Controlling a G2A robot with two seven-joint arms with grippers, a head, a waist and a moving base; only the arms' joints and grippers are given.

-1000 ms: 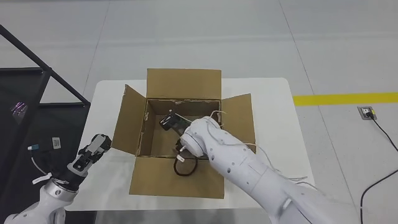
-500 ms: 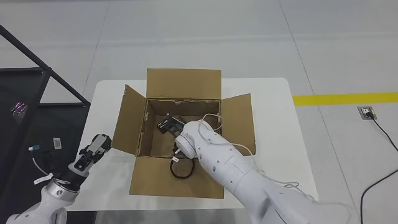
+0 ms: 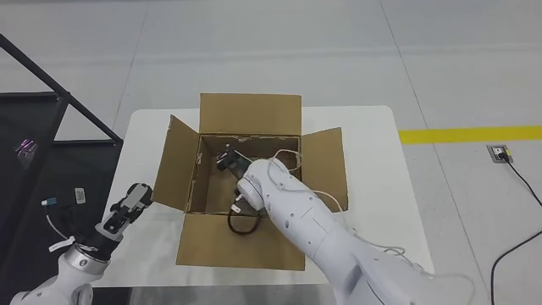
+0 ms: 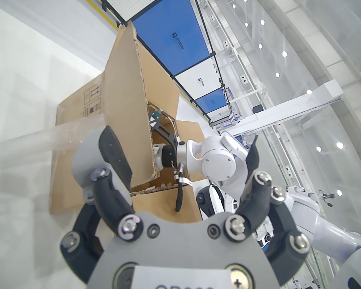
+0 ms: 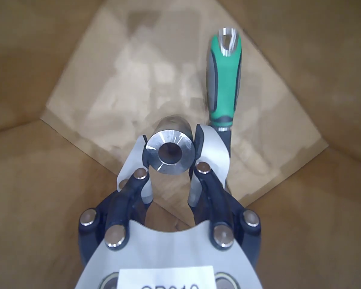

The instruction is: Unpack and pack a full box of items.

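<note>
An open cardboard box (image 3: 251,114) stands in the middle of a white surface (image 3: 364,135), its four flaps folded outward. The right arm goes down into it, and the right claw (image 5: 171,149) is deep inside, near the box floor. Its two fingers are pinching a short metal cylinder (image 5: 184,158), one finger on each side. The cylinder faces the wrist camera end-on, showing a flat polished face with a round bore in the middle. Whether its far end touches the floor cannot be told.

Just beside the right claw, on the box floor, lies a tool (image 5: 224,82) with a green and grey handle. Its dark shaft runs behind one of the claw's fingers. The handle stretches away beyond the fingertips and ends in a bright metal cap.

A black cable (image 3: 246,224) loops from the right arm's wrist over the box's near flap.

The left claw (image 3: 134,196) is outside the box, at the edge of the surface. Its fingers are spread wide and hold nothing. The box's side flap rises just ahead of its fingertips.
</note>
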